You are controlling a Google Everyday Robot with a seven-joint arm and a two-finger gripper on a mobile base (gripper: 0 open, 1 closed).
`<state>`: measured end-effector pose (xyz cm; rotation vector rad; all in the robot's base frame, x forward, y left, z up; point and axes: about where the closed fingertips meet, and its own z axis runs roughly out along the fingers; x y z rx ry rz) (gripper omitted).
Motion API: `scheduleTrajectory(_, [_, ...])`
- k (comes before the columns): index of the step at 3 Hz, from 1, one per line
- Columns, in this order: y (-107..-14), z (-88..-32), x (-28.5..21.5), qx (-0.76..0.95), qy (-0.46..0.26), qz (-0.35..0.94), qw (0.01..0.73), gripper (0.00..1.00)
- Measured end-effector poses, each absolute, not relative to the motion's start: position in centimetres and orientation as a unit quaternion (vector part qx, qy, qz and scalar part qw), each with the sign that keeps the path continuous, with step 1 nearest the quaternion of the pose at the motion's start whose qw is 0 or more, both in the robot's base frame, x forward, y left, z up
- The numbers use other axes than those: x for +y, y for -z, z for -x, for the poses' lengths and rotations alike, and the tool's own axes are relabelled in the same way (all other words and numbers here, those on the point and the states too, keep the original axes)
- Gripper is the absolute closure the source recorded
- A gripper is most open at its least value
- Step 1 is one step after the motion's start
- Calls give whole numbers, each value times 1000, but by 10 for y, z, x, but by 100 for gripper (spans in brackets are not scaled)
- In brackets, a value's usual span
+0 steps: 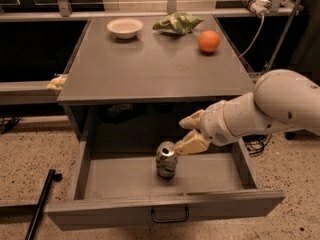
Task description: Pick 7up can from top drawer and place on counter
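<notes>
The 7up can (166, 160) stands upright in the middle of the open top drawer (165, 206), silvery with greenish marks. My gripper (187, 134) comes in from the right on a white arm, just right of and slightly above the can's top. Its two tan fingers (191, 143) are spread apart, open and empty; the lower one nearly touches the can's rim. The grey counter (155, 64) lies above the drawer.
On the counter's far edge sit a white bowl (125, 27), a green crumpled bag (178, 22) and an orange (209, 41). A dark pole (41, 204) lies on the speckled floor at the left. Cables hang at the right of the cabinet.
</notes>
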<state>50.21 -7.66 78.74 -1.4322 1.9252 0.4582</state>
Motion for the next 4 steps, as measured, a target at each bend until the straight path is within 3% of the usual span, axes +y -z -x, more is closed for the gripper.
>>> scheduleTrajectory(1, [-773, -502, -63, 734, -194, 553, 343, 3])
scheduleTrajectory(4, [-720, -517, -33, 695, -202, 584, 368, 1])
